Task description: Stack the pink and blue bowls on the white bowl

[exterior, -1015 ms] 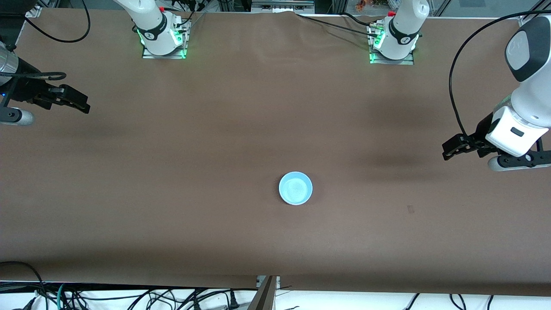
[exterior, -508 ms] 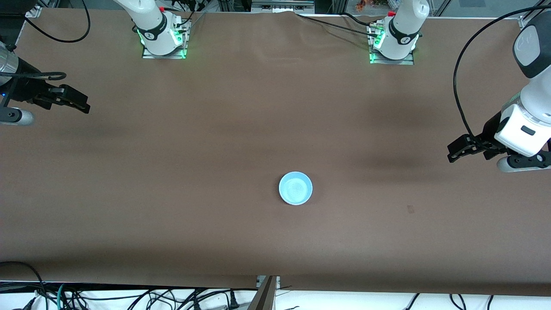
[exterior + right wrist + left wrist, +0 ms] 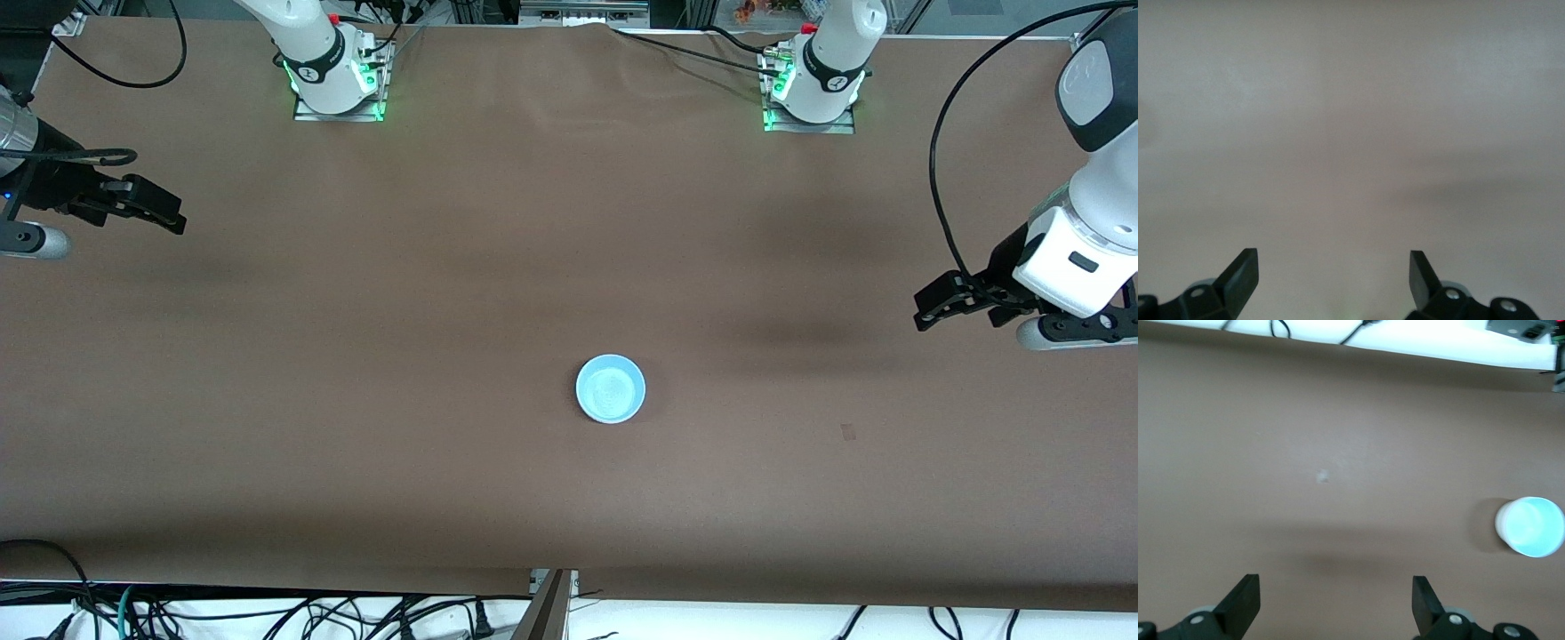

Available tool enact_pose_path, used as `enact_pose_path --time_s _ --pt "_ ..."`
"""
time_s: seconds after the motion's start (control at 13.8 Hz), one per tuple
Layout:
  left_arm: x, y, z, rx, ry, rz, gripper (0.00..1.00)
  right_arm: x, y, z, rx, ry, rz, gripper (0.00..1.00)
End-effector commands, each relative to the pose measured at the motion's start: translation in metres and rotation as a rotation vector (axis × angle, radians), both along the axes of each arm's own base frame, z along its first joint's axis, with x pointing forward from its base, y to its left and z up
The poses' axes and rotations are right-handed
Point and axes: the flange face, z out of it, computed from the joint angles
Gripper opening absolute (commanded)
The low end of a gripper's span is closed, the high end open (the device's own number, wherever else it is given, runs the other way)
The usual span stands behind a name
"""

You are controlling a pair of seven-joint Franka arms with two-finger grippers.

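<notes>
A light blue bowl sits upright on the brown table near its middle. The left wrist view shows the same blue bowl with a whitish wall, the white bowl, just under its rim. No pink bowl shows; it is hidden or out of view. My left gripper hangs open and empty over the left arm's end of the table, well away from the bowl; the left gripper sees only bare table between its fingers. My right gripper waits open and empty over the right arm's end; the right gripper faces bare table.
Both arm bases stand along the table's edge farthest from the front camera. Cables and a metal post lie below the nearest edge. A small dark mark is on the cloth.
The left arm has swayed slightly at its end of the table, its gripper staying open. The right arm and the bowl have not moved.
</notes>
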Motion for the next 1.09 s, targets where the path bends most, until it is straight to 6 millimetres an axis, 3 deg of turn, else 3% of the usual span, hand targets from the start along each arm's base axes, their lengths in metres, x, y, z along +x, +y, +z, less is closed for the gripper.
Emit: enact_pose_path --time_s 0.0,0.44,0.73,1.02 --pt "0.0023 -0.0081 0.0052 -0.03 0.008 -0.02 1.0 -0.0011 -0.0009 0.0026 0.017 0.003 0.01 1.0" --pt "0.0004 -0.0149 0.0141 -0.029 0.008 -0.04 1.0 -0.0004 -0.0019 0.0031 0.016 -0.003 0.006 1.0" --pt "-0.0007 -0.0096 0.0145 -0.02 0.004 -0.18 1.0 -0.0006 -0.0011 0.003 0.016 -0.002 0.007 1.0" --pt "0.0001 -0.0063 0.0136 -0.013 0.004 -0.179 1.0 0.0001 -0.0017 0.0035 0.018 -0.008 0.006 1.0"
